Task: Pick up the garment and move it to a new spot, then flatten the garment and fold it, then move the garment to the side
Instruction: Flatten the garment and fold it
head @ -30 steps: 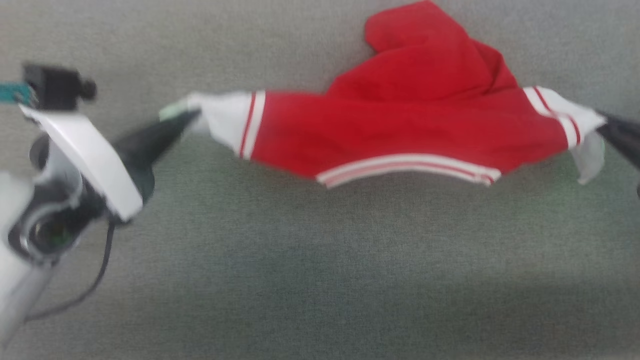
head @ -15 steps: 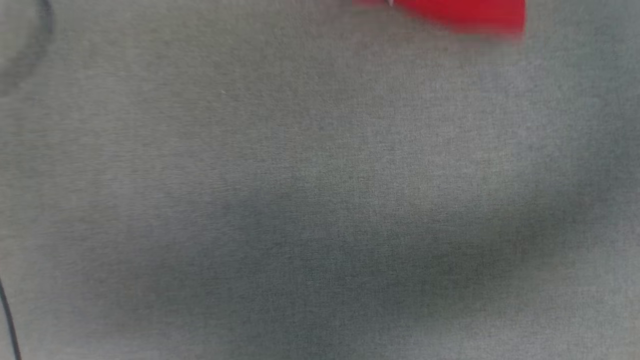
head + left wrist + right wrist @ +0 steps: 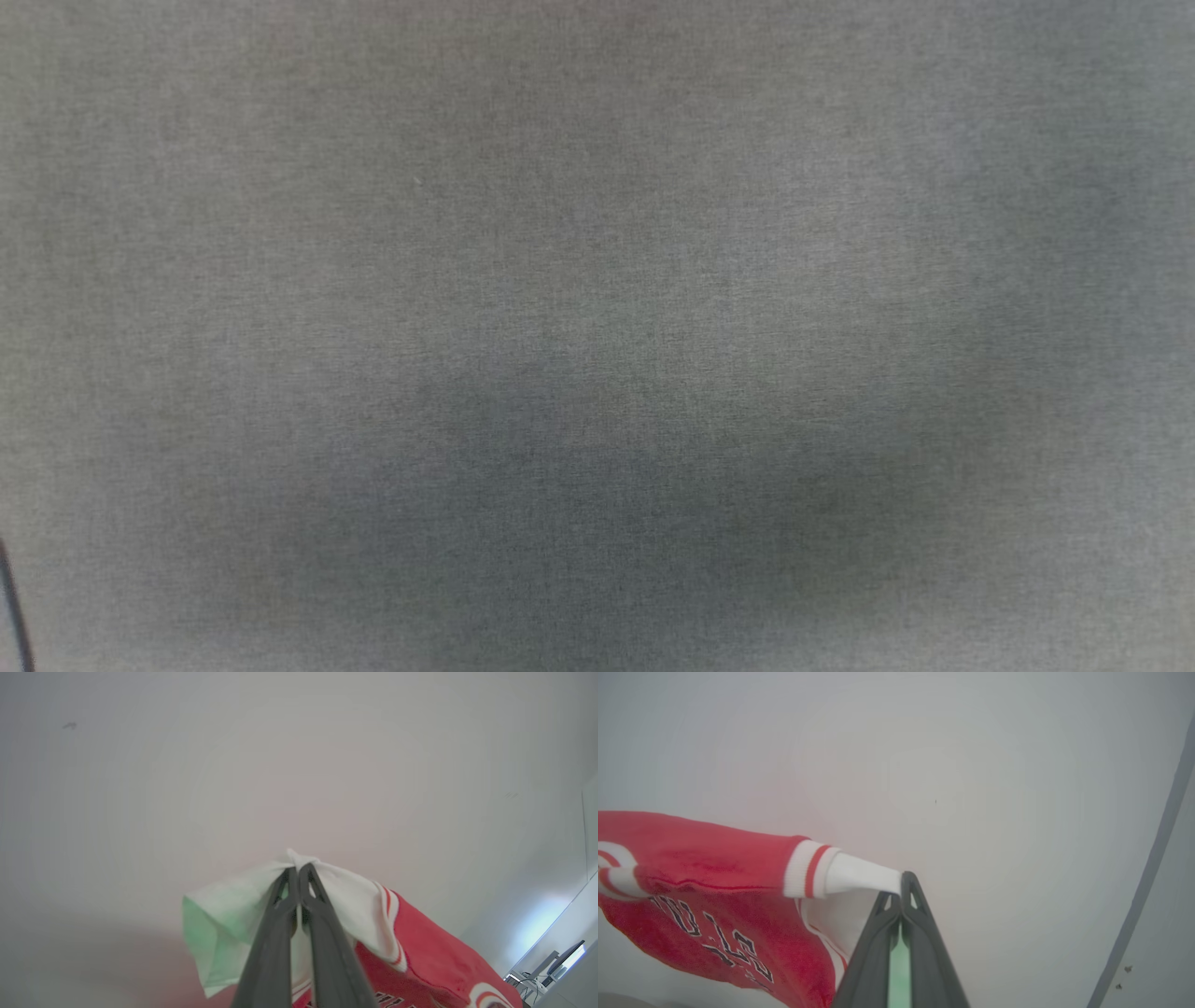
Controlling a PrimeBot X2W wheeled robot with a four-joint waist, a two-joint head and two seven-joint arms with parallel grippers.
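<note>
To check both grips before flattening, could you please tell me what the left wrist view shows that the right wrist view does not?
Left wrist view: the left gripper, fingers shut on a white part of the garment, a green-tinted flap beside them, and a distant desk with a monitor. Right wrist view: the right gripper, fingers shut on another white part, a broad stretch of black lettering, and a grey strip at the right. Both: the red garment held up against a pale background, its striped trim near the grip.
</note>
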